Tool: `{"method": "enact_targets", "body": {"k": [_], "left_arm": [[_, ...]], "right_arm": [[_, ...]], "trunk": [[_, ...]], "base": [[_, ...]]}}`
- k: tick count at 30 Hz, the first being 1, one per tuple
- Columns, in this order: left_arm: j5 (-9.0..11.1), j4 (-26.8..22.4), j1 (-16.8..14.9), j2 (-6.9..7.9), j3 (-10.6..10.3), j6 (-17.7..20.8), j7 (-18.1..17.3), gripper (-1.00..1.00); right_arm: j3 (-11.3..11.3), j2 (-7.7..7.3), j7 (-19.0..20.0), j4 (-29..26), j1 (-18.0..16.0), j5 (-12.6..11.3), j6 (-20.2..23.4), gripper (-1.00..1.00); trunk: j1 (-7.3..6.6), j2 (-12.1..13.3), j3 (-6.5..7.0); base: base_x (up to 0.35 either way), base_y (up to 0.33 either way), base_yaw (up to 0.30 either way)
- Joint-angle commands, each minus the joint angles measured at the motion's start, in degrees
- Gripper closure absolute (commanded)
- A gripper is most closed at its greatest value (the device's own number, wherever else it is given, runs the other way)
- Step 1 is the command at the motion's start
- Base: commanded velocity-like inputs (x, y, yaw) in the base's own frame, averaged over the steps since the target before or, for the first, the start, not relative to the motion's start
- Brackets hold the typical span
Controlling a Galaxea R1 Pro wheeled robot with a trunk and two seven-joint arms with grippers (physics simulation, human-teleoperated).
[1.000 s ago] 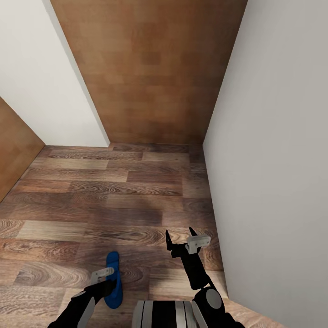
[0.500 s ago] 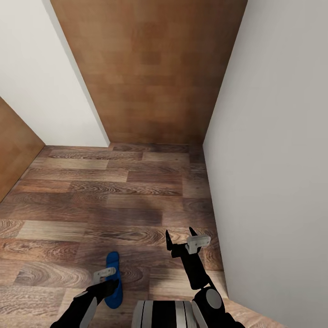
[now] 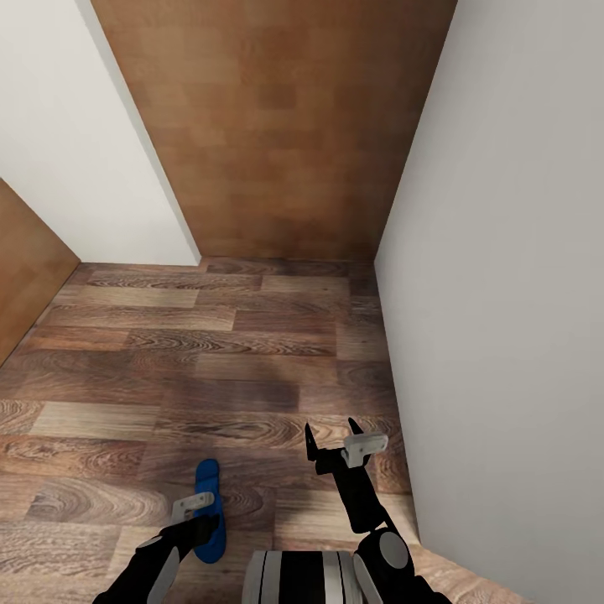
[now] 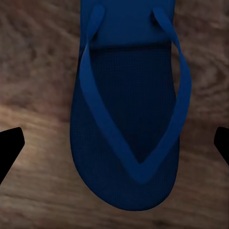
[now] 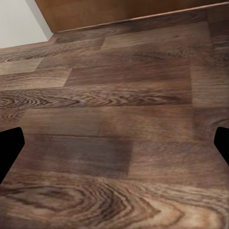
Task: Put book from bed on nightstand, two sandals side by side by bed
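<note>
Pictured from the robot's head, left to right, with the bright blue flat flip-flop sandal [image 3: 209, 512] as the mark: far to its left, a brown wooden panel [image 3: 21, 268] meeting the floor beside a plain white wall [image 3: 75, 143]. Directly over the sandal's near end, hovering, the black left gripper [image 3: 198, 513] with its pale grey bracket. Seen along that gripper in the left wrist view: the sandal [image 4: 129, 114] lying flat on the floor, thin blue straps meeting in a V toward its rounded toe, with one dark fingertip [image 4: 9, 148] at either edge of the picture, spread wide and well clear of the sole on both sides, pinching nothing. Beneath and all round the sandal, dark wood-grain plank flooring [image 3: 210, 352]. Beyond the sandal, at the end of the passage, a tall brown wooden wall panel [image 3: 268, 126]. Right of the sandal and slightly farther forward, the black right gripper [image 3: 331, 440], raised over bare planks, its two pointed fingers apart and holding nothing; in the right wrist view, floor [image 5: 114, 124] between those parted tips. Farthest right of the sandal, a second plain white wall [image 3: 503, 294] running close alongside the right arm.
</note>
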Motion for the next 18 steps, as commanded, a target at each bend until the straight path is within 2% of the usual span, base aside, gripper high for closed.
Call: {"method": "enact_targets", "body": {"k": [1, 13, 18], "left_arm": [[0.2, -0.1, 0.0, -0.07, 0.3, 0.4, -0.2, -1.0], [0.1, -0.8, 0.0, -0.89, 0.2, 0.4, -0.1, -1.0], [0.1, -1.0, -0.6, -1.77, 0.2, 0.4, -0.1, -1.0]], "right_arm": [[0.1, -0.03, -0.3, 0.0, 0.0, -0.4, -0.2, -1.0], [0.1, -0.03, -0.3, -0.2, 0.0, -0.4, -0.2, -1.0], [0.1, -0.03, -0.3, -0.2, 0.0, -0.4, -0.2, -1.0]], "trunk": [[-0.01, 0.0, -0.03], [-0.01, 0.0, -0.03], [-0.01, 0.0, -0.03]], "base": [[0.0, 0.0, 0.0], [0.0, 0.0, 0.0], [0.0, 0.0, 0.0]]}}
